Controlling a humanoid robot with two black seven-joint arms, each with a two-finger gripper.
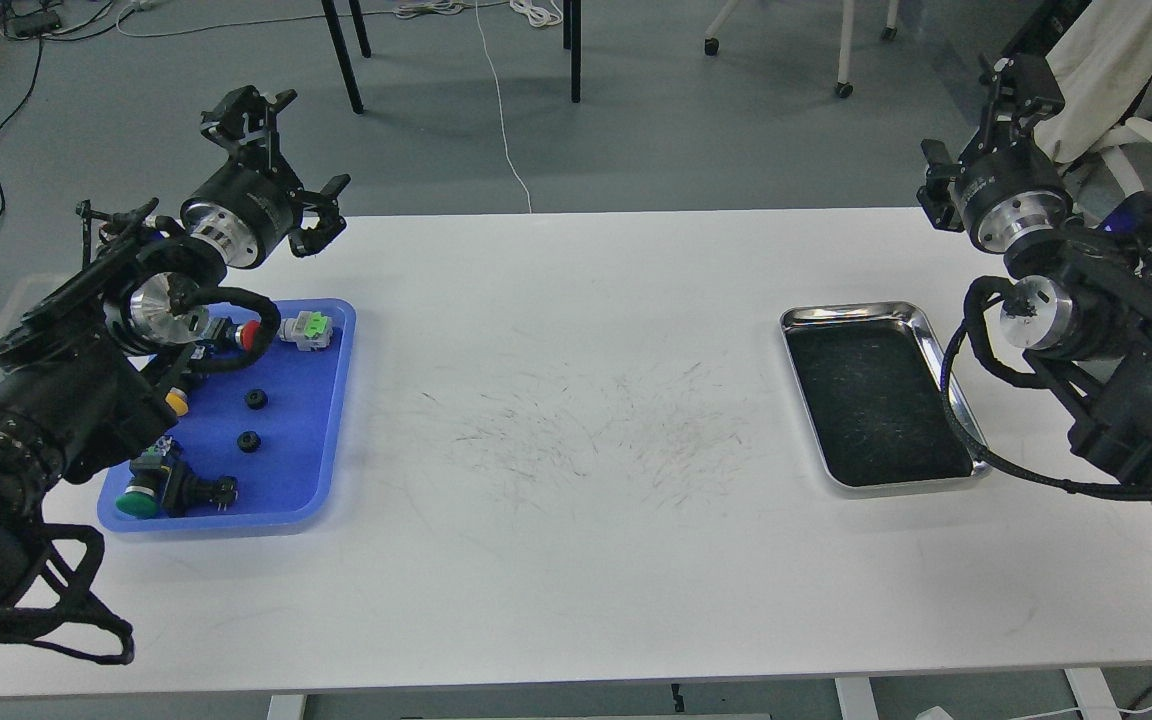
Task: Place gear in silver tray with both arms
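You are looking at the silver tray (946, 365) lying on the right part of the white table (576, 520), its long axis running away from you and leaning slightly leftward at the far end. Its dark bottom is holding nothing. Well left of the silver tray, the blue tray (321, 400) is carrying two small black gears (255, 400), with push buttons and a green connector (312, 328) near them. Your left gripper (254, 108) is hovering beyond the blue tray's far edge, fingers spread. Your right gripper (1011, 80) is hanging beyond the silver tray's far right corner, fingers spread.
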